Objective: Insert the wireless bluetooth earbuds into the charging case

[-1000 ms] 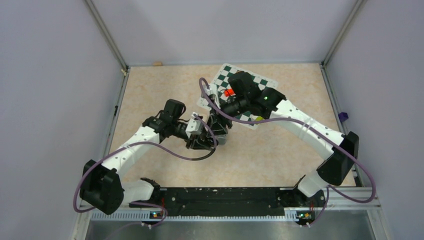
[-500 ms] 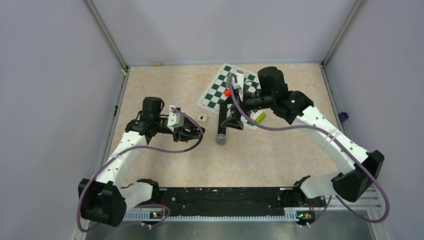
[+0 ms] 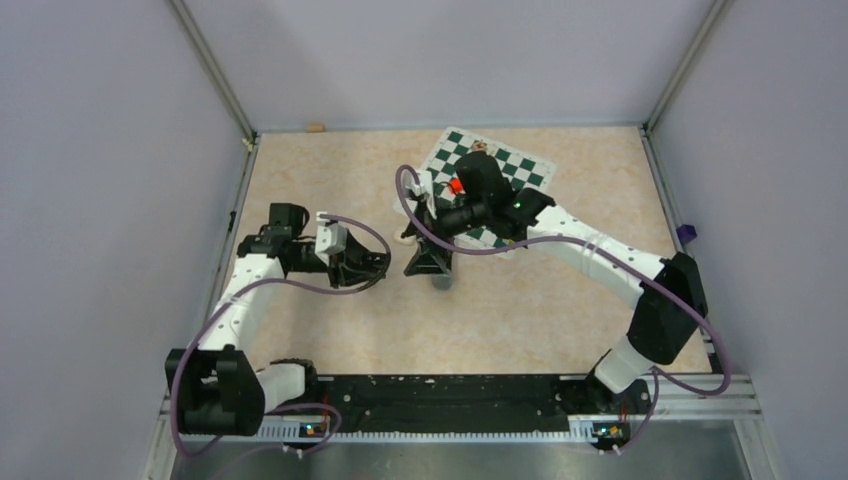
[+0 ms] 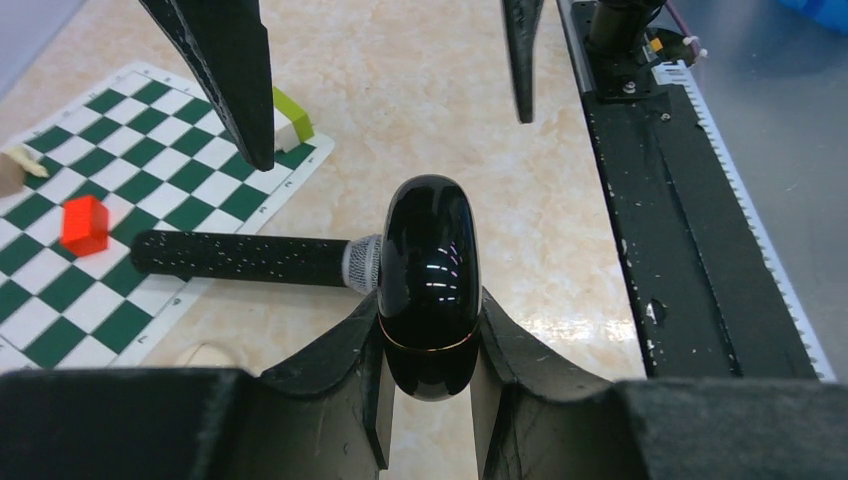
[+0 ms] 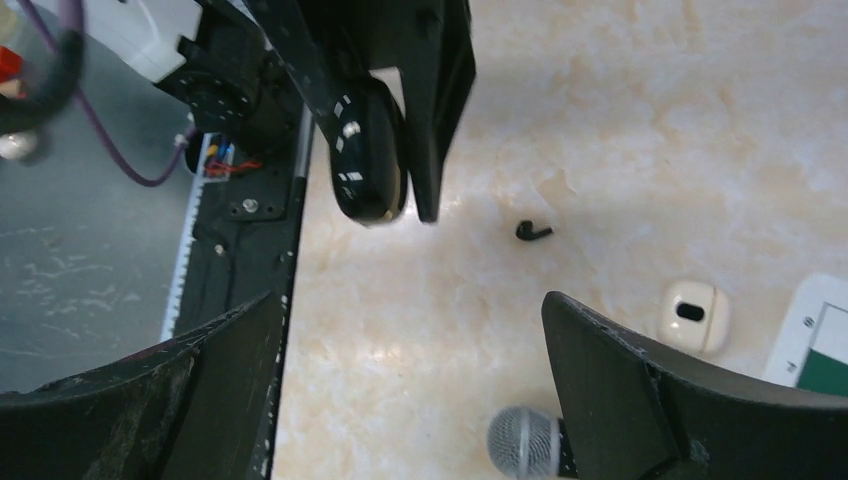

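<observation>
My left gripper [image 4: 430, 300] is shut on the charging case [image 4: 429, 280], a glossy black oval with a thin gold seam, closed and held above the table. In the top view it [image 3: 366, 266] is left of centre. One black earbud [image 5: 533, 231] lies on the beige tabletop, just beyond the case [image 5: 368, 165] in the right wrist view. An off-white rounded piece with a dark slot [image 5: 693, 315] rests nearby; whether it is a bud I cannot tell. My right gripper [image 5: 400, 400] hangs open, empty, fingers pointing nearly level over the microphone's head [image 5: 525, 445], close to the left gripper's right side [image 3: 428, 262].
A black microphone [image 4: 250, 260] lies with its handle on the green-and-white chessboard mat [image 4: 120, 130]. A red block [image 4: 83, 222] and a yellow-green block [image 4: 291, 113] sit on the mat. The black base rail [image 4: 680, 250] runs along the near edge.
The right gripper opened wide, then swung back from the mat to hover beside the microphone's head. The left arm drew away to the left with the case.
</observation>
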Controlling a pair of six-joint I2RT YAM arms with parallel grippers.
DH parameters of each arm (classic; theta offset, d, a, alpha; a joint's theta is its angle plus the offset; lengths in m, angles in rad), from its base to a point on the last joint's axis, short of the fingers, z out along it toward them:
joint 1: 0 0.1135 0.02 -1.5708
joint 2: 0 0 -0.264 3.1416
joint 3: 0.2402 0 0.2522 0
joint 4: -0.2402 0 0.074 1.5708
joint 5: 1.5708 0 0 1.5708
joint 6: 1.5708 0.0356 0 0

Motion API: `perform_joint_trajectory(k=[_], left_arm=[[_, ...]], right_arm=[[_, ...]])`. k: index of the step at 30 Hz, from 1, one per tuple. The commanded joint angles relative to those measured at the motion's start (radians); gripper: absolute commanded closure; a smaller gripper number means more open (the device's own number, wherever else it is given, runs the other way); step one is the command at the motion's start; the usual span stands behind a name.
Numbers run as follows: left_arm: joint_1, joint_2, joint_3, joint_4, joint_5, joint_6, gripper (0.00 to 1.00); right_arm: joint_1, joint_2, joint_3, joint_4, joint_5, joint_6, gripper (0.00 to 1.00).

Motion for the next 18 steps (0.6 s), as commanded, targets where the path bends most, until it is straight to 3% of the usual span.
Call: perform_joint_trajectory(k=[1,7,18], left_arm=[[0.002,0.057,0.055,-0.241,0.065,0.245,1.00],[0.002,0.051,0.047,-0.275,0.071,0.287,1.00],[0.000,0.017,0.017,-0.218,0.081,0.232,1.00]], right_arm=[[0.033,0.014,0.073,0.152,-0.074,0.139,0.01],[0.044,0.036,0.037,0.271,-0.020,0.259,0.01],[0.119,0.093,0.062,0.244,0.096,0.232,0.01]])
